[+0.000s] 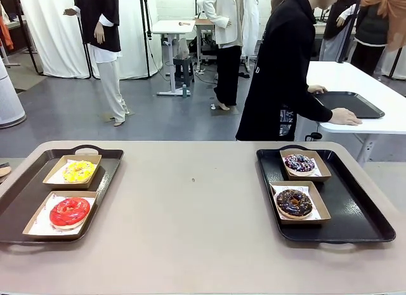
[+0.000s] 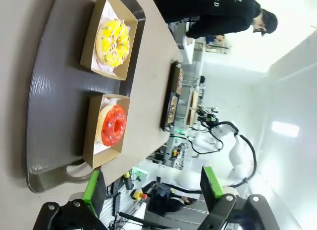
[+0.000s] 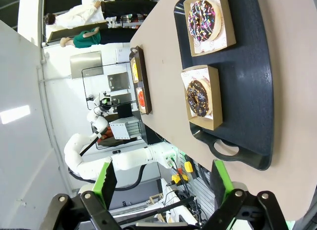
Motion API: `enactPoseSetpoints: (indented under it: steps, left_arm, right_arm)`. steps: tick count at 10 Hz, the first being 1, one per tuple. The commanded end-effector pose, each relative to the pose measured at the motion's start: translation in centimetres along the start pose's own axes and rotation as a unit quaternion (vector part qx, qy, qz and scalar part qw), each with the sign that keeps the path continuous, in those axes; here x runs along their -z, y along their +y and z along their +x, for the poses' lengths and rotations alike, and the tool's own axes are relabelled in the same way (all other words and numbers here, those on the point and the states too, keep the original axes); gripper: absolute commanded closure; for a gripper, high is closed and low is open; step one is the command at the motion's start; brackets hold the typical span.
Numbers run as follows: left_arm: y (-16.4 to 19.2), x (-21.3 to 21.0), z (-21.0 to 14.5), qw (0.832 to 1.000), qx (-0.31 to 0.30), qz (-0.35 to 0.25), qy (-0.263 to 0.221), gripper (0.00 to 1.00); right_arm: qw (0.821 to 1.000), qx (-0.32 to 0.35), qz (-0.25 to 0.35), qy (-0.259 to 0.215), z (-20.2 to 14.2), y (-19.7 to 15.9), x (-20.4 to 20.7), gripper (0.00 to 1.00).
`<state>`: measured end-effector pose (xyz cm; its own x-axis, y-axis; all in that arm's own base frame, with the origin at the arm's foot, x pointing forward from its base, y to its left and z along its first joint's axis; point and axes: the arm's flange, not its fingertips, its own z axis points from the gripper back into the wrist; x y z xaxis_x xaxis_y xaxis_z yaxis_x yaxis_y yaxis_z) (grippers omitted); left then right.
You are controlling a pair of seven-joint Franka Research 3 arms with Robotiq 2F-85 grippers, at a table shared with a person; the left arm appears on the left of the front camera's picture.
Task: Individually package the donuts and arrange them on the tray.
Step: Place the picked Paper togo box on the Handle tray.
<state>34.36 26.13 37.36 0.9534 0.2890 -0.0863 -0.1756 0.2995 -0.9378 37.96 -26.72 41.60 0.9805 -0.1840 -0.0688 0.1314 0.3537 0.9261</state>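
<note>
1. Left tray [image 1: 25, 187]: a dark, handled tray at the left end of the beige table [image 1: 190, 231]. It carries two shallow brown cardboard boxes lined with white paper, one behind the other.
2. Yellow donut [image 1: 78, 171]: lies flat in the far box [image 1: 53, 176] of the left tray. In the left wrist view the same donut [image 2: 113, 42] shows small coloured sprinkles on its glaze.
3. Red donut [image 1: 70, 211]: lies flat in the near box [image 1: 33, 226] of the left tray, its glossy ring on the paper liner; it also appears in the left wrist view [image 2: 114, 124].
4. Left gripper [image 2: 151, 188]: its two green-padded fingers stand wide apart with nothing between them, hanging off the near edge of the table, well apart from the left tray.
5. Right tray [image 1: 365, 212]: a dark, handled tray at the right end of the table, likewise carrying two paper-lined boxes, one behind the other.
6. Sprinkled donut [image 1: 299, 162]: dark with white and purple sprinkles, flat in the far box [image 1: 323, 170] of the right tray; seen also from the right wrist [image 3: 203, 20].
7. Chocolate donut [image 1: 294, 202]: flat in the near box [image 1: 321, 210]; seen also from the right wrist [image 3: 198, 98].
8. Right gripper [image 3: 164, 183]: its green-padded fingers are spread and empty, off the near table edge, clear of the right tray.
9. Person [image 1: 279, 73]: in black, standing beyond the far edge and leaning toward a white side table [image 1: 380, 117], both hands beside a third dark tray [image 1: 353, 104] on it.
</note>
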Motion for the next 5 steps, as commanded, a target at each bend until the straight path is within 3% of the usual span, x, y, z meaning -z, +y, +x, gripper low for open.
enactPoseSetpoints:
  steps: [1,5]
  left_arm:
    - [0.6,-1.5,-0.6,1.0,0.011,-0.027,0.0,0.0]
    - [1.2,-1.0,-0.8,1.0,-0.002,-0.022,0.002,0.0]
  right_arm:
    - [1.0,0.006,0.002,-0.001,-0.1,0.2,0.0,0.0]
    - [1.0,0.006,0.002,-0.001,-0.1,0.2,0.0,0.0]
